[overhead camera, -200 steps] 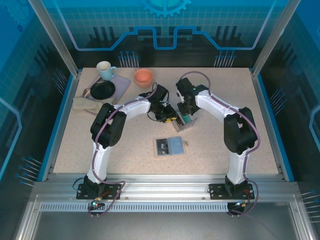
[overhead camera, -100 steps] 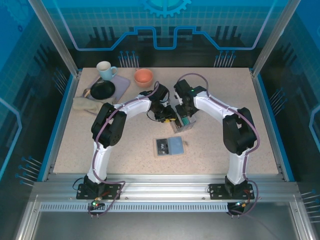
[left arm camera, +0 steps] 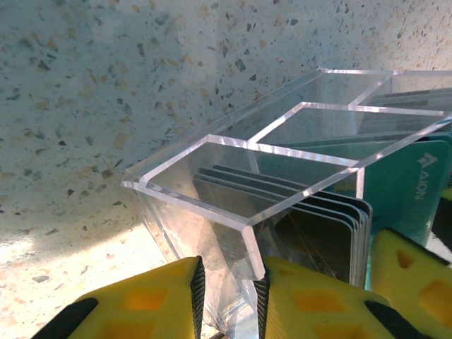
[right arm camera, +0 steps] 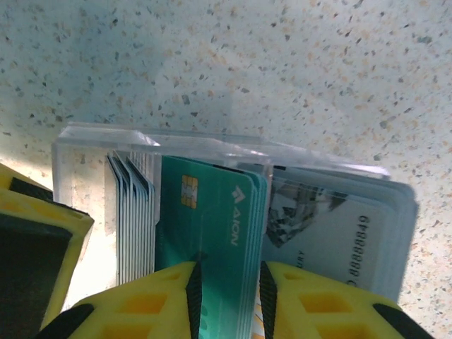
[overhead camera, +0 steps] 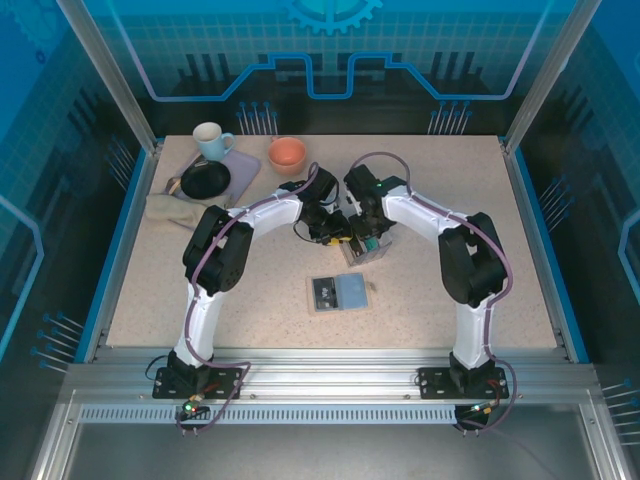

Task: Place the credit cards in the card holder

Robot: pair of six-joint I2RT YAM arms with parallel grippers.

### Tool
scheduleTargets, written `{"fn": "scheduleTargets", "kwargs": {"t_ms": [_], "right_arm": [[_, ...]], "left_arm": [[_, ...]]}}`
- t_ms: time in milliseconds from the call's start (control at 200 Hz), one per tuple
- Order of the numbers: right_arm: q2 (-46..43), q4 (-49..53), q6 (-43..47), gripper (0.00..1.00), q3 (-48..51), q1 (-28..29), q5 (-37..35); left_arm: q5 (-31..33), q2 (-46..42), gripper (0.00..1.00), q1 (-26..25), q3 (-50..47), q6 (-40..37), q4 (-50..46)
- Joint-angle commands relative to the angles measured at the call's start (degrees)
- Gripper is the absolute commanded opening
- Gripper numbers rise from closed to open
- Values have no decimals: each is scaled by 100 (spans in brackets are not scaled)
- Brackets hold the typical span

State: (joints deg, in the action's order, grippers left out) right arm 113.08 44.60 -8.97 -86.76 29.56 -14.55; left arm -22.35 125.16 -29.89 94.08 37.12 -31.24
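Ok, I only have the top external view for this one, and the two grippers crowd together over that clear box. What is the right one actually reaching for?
Observer: In the right wrist view the right gripper is still open around the edge of the teal cards, which stand upright inside the clear box.
Operator: And the left one, is it on a card too?
Observer: No. The left wrist view shows the left gripper clamped on a wall of the box near a corner.
Operator: Anything else in the box?
Observer: A row of dark grey cards stands on edge in the compartment beside the teal ones.
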Motion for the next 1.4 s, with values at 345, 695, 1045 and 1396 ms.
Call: {"fn": "scheduleTargets", "kwargs": {"t_ms": [345,695,1045,1396], "right_arm": [[-176,-33,92,29,182,88,-972],[-213,85,78,29,122,120,-1007],[-302,136,116,30,81,179,-1271],[-331,130,111,21,111,180,-1178]], "left_arm": [[99,20,27,-13,-149,-30,-126],[95,3,26,-15,-205,-52,-136],[59,-10,26,-12,-250,-3,-66],[55,-4,26,-17,-250,-3,-66]]}}
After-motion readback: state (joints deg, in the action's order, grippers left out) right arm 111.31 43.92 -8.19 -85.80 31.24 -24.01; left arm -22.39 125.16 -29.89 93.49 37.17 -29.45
